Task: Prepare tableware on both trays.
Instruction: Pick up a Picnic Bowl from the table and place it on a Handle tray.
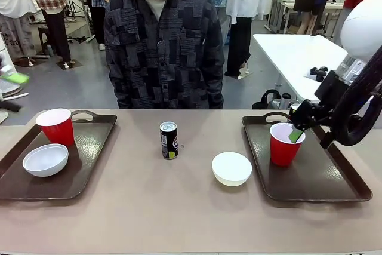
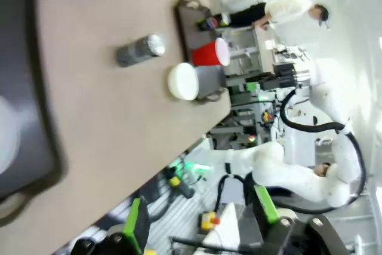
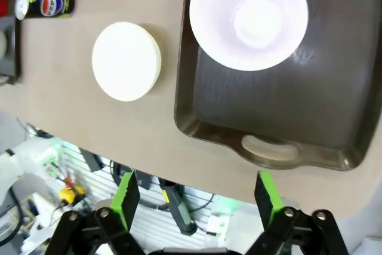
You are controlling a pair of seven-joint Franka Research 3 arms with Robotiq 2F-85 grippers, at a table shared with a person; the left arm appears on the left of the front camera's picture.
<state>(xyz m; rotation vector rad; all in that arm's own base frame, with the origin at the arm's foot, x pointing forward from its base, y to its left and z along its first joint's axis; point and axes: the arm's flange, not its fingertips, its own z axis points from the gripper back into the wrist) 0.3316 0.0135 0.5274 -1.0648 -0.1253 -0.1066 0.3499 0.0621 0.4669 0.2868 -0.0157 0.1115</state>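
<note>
Hanging over the red cup (image 1: 282, 144) on the right tray (image 1: 322, 183), the right claw (image 1: 296, 131) is spread and pinches nothing. One white bowl (image 1: 231, 168) sits on bare tabletop (image 1: 179, 207), just beside that tray's left rim. From the claw it lies toward the robot's left and the near edge. Being round, it has no long axis to line up with. The can (image 1: 169, 140) stands upright mid-tabletop, farther left. The left claw (image 2: 198, 198) is also spread, out past the tabletop's left end and well apart from the bowl. Judgement: the right arm is nearer, and a short sideways reach to the bowl's rim is what the move calls for.
</note>
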